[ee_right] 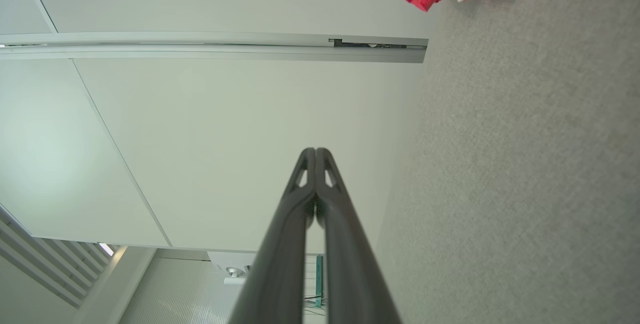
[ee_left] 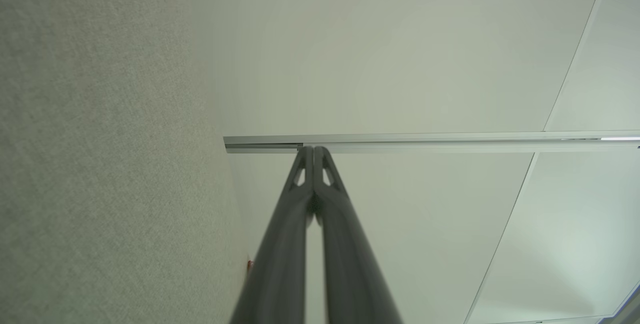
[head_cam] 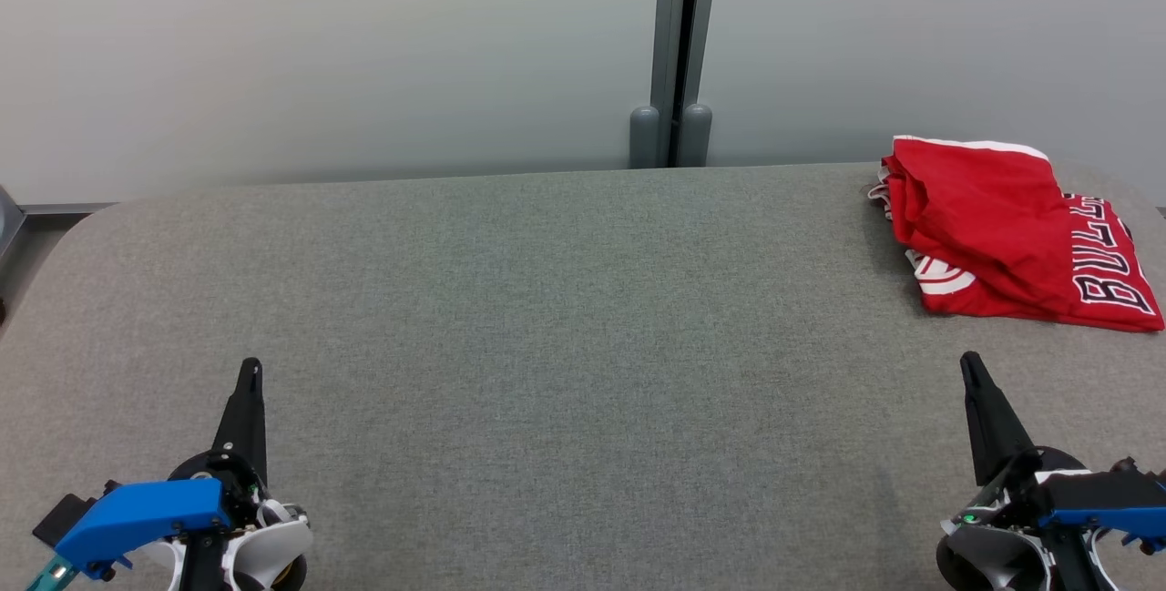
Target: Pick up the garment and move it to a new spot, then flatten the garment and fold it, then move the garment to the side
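Head view: the left jaws and the right jaws are both pressed fully shut and hold nothing, well above the grey desk (head_cam: 547,318). The red garment (head_cam: 997,227) lies ahead of the right jaws and slightly to their right, well apart from the left jaws, in a loosely folded stack. By that, the last step, moving it aside, looks done. Any next move would call for the right jaws to open and square the uneven edges.
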{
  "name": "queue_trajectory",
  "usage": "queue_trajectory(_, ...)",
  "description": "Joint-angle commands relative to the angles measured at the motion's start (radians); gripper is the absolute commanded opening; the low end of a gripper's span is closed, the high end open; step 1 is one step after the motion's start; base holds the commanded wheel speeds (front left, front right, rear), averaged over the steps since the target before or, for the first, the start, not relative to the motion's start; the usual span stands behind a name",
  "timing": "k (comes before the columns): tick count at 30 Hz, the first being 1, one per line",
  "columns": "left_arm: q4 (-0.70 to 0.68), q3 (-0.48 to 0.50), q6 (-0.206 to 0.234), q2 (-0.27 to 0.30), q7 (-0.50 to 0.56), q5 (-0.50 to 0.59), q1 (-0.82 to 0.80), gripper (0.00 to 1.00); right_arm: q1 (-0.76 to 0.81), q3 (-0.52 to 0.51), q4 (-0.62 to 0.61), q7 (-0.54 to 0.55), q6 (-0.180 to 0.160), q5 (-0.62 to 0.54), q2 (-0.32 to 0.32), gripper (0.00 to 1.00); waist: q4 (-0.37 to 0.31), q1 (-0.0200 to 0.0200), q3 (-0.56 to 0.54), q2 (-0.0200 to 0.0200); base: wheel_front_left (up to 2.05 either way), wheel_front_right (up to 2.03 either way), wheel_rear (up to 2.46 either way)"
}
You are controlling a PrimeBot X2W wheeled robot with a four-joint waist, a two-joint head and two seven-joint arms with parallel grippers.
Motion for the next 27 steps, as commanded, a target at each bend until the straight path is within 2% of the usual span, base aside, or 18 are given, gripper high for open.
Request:
queue_trajectory(1, -0.004, 0.002, -0.010, -0.002, 0.004, -0.002, -0.010, 0.00, -0.010, -0.002, 0.001, 0.003, 0.000, 0.002, 0.002, 0.00, 0.000, 0.0000, 0.000, -0.0001, 0.00, 0.00, 0.00)
queue_trajectory(27, -0.004, 0.002, -0.010, -0.002, 0.004, -0.003, -0.010, 0.00, -0.010, -0.002, 0.001, 0.003, 0.000, 0.003, 0.002, 0.00, 0.000, 0.0000, 0.000, -0.0001, 0.00, 0.00, 0.00)
